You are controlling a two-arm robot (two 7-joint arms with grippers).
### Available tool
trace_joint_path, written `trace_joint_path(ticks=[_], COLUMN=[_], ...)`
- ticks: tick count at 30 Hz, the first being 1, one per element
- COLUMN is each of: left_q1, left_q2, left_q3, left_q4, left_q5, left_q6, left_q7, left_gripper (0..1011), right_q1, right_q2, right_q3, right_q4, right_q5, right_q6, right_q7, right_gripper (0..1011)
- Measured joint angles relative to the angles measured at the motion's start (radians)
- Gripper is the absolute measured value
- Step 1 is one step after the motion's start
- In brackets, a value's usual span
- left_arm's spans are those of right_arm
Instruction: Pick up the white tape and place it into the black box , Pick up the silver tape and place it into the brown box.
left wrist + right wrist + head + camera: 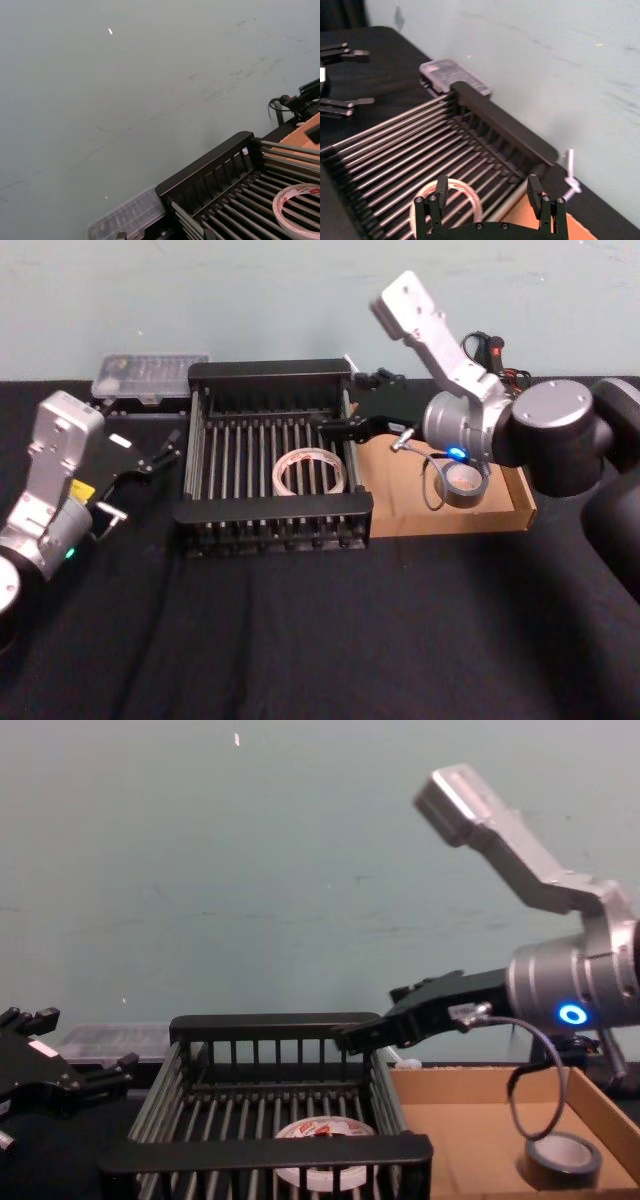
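Note:
The white tape (310, 472) lies flat on the bars inside the black box (270, 369), toward its right side. It also shows low in the crate as a white tape (320, 1130) and inside the black box (210, 170) as a white tape (300, 210). My right gripper (340, 428) hovers over the crate's right rim. Its fingers (440, 187) stand open with nothing between them, above the white tape (447, 197). The silver tape (462, 483) rests in the brown box (400, 515), to the right of the crate. My left gripper (155, 452) hovers open above the table, left of the crate.
A clear plastic case (150, 375) lies behind the crate's far left corner. A grey cable loop (432, 480) hangs from the right wrist next to the silver tape. Black cloth covers the table, and a pale wall stands close behind.

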Motion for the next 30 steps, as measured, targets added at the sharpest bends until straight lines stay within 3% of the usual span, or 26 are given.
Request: trace_joint_path(ticks=[7, 13, 20, 24, 30], left_q1=[0.000, 0.000, 0.000, 0.000, 0.000], left_q2=[0.000, 0.000, 0.000, 0.000, 0.000], left_q3=[0.000, 0.000, 0.000, 0.000, 0.000], left_q4=[0.000, 0.000, 0.000, 0.000, 0.000], left_q5=[0.000, 0.000, 0.000, 0.000, 0.000], left_q6=[0.000, 0.000, 0.000, 0.000, 0.000], left_q7=[0.000, 0.000, 0.000, 0.000, 0.000], left_gripper=[1001, 1001, 1001, 1001, 1001], right_q1=[-0.093, -0.217, -0.341, -0.401, -0.472], right_q2=[0.030, 0.071, 0.103, 0.116, 0.123], right_q3=[0.082, 0.159, 0.210, 0.229, 0.250], right_q4=[-0.085, -0.168, -0.224, -0.251, -0.287], right_q5=[-0.012, -0.047, -0.091, -0.111, -0.127], right_q6=[-0.081, -0.218, -0.336, -0.356, -0.342], right_q7=[-0.091, -0.194, -0.268, -0.295, -0.321], right_gripper=[1003, 1002, 1002, 1002, 1003])
